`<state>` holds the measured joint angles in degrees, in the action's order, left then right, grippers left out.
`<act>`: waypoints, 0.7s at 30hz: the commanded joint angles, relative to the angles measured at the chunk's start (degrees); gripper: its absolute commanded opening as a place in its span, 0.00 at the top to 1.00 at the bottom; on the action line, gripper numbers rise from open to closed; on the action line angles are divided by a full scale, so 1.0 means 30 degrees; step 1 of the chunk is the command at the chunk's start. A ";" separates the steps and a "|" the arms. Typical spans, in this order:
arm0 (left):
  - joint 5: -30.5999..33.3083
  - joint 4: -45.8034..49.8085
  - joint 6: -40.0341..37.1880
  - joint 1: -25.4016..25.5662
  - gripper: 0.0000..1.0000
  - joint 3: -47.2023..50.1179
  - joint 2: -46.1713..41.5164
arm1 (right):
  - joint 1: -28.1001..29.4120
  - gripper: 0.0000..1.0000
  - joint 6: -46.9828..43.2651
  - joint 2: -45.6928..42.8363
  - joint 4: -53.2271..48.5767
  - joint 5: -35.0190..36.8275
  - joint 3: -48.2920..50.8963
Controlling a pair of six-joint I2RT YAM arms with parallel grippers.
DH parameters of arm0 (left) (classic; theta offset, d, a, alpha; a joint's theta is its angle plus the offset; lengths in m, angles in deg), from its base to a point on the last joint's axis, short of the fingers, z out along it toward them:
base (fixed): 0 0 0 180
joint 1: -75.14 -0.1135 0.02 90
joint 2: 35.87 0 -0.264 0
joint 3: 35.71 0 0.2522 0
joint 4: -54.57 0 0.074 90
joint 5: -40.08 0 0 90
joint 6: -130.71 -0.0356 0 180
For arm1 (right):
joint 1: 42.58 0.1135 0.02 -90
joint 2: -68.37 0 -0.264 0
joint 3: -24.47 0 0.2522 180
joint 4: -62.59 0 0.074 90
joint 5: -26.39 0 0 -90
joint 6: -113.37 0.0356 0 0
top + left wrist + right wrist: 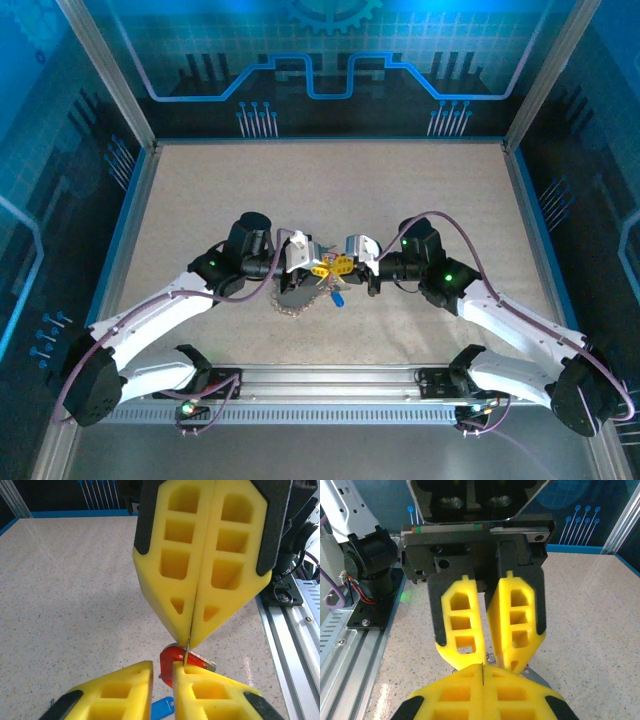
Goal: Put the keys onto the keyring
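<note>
A: Left wrist first. Nearest the lens sits your left gripper (162,672), its yellow fingers parted by a narrow gap, nothing pinched that I can see. A red key (174,659) lies just past that gap, and a blue key (161,710) below it is half cut off.

B: Your right gripper (190,639) comes in from above there, jaws pressed together on a thin metal edge. I take that for the keyring (187,653), seen edge-on.

A: Right wrist view: the same squeeze at the bottom, with the left fingers (462,609) opposite, slightly apart. Foam hides most of the ring and keys.

B: From the top, both grippers meet over the middle of the table (200,200), the keyring just below them. Whether it hangs or leans is too small to tell.

A: So hold your right grip firm, centre the red head in the gap before you close, and take the head alone, not the ring. Whether that key is already threaded, I cannot tell.
</note>
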<state>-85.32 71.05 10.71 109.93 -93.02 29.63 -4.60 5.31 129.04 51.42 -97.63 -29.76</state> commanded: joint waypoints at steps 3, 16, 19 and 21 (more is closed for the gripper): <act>-0.0442 -0.0004 -0.0166 0.0195 0.77 -0.0307 -0.0455 | 0.0290 1.00 -0.0029 -0.0497 0.0128 0.0365 0.0365; -0.0638 0.0031 0.0019 0.0211 0.75 -0.0450 -0.0605 | 0.0319 1.00 -0.0157 -0.0475 0.0137 0.0237 0.0249; -0.0652 -0.0144 0.0173 0.0187 0.76 -0.0412 -0.0623 | 0.0348 1.00 -0.0112 -0.0446 0.0254 0.0325 0.0291; -0.0645 -0.0255 0.0288 0.0190 0.76 -0.0425 -0.0623 | 0.0323 1.00 -0.0118 -0.0475 0.0250 0.0327 0.0258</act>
<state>-85.38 71.01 10.78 110.00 -93.02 28.91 -4.58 4.46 127.79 50.65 -95.62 -29.00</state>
